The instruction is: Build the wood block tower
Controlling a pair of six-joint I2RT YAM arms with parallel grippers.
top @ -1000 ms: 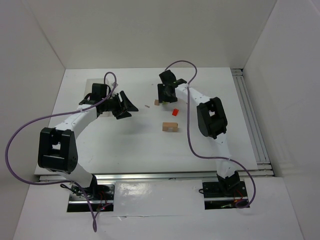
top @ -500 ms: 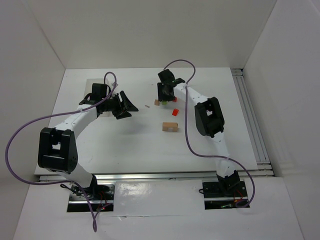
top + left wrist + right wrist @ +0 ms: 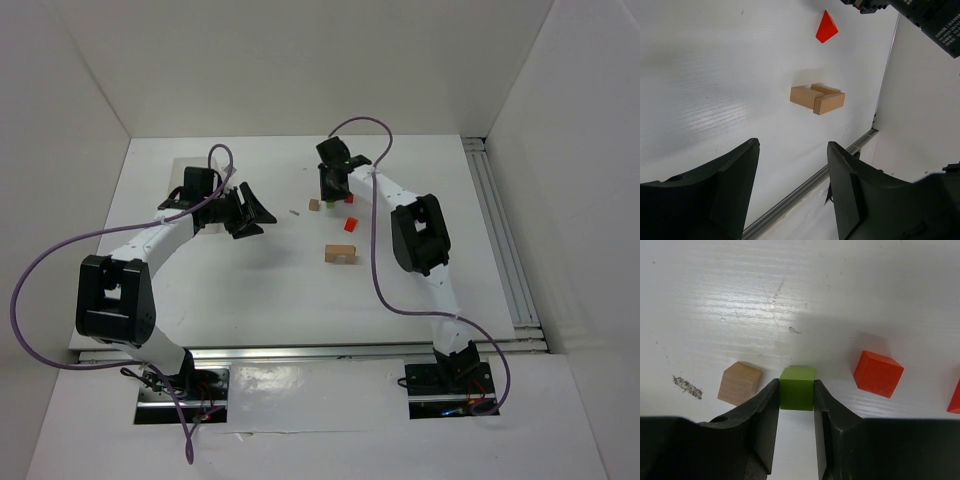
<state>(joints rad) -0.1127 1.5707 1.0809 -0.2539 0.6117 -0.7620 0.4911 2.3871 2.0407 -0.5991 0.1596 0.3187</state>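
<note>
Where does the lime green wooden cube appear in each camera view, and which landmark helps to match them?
Top external: lime green wooden cube, upper middle of the picture.
Left wrist: not in it.
Right wrist: the cube at lower centre, between the right gripper fingers.
Shared landmark: small tan wooden cube, just left of it in those two.

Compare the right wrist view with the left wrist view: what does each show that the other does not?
Only the right wrist view: a green cube clamped between the fingers of the right gripper, a tan cube left of it, a red cube right of it. Only the left wrist view: a red triangular block, a cluster of tan blocks, and the open, empty left gripper. Both share the white table; the red sliver at the right wrist view's edge may be that triangular block, but I cannot tell.
</note>
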